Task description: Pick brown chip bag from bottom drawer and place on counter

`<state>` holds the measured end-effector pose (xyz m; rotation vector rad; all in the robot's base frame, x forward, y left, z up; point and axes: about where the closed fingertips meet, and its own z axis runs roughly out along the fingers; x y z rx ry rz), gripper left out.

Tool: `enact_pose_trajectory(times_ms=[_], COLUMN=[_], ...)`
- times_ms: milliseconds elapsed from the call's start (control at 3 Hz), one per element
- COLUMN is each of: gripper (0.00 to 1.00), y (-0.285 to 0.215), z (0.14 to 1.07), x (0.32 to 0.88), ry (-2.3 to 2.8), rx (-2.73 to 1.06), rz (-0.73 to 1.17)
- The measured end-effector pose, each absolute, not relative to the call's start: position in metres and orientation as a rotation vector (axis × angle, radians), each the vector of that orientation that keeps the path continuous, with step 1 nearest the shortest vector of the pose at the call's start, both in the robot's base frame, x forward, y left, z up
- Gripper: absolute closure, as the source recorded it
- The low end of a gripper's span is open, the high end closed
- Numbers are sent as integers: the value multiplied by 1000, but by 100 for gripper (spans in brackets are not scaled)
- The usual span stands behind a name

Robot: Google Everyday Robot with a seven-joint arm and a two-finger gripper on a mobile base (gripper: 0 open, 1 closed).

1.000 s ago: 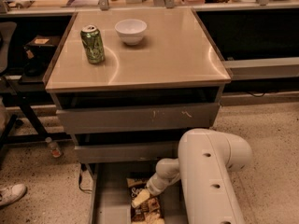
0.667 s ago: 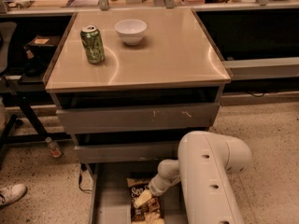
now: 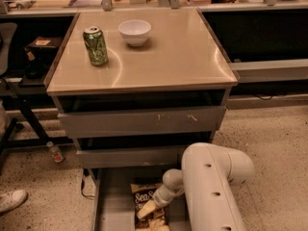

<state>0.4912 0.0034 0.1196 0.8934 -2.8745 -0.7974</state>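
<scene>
Over the last second almost nothing has shifted: the gripper (image 3: 146, 209) sits low in the open bottom drawer (image 3: 113, 206), its pale tip down on the brown chip bag (image 3: 144, 194), at most a touch lower than a moment ago, and the bag lies flat in the same place, its "Sea Salt" lettering showing above the tip. Whether the gripper has closed on the bag cannot be told from this view; the bulky white arm (image 3: 211, 186) covers the drawer's right side. Since the bag has not risen or slid, the robot seems to be settling into the grasp rather than lifting, so the task is at an early stage. The counter (image 3: 168, 57) above carries a green can (image 3: 95, 45) and a white bowl (image 3: 134, 32) towards the back left, with bare surface to the front and right for the bag.
</scene>
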Motion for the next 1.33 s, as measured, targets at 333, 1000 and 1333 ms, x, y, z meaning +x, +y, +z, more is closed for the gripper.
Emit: enact_pose_trajectory(times_ms=[333, 1000, 1333], gripper=[19, 65, 89], y=[3, 3, 3], z=[124, 124, 124], x=[491, 491, 491], ry=[-2874, -2874, -2874], rx=[893, 893, 893], rz=[-797, -797, -798])
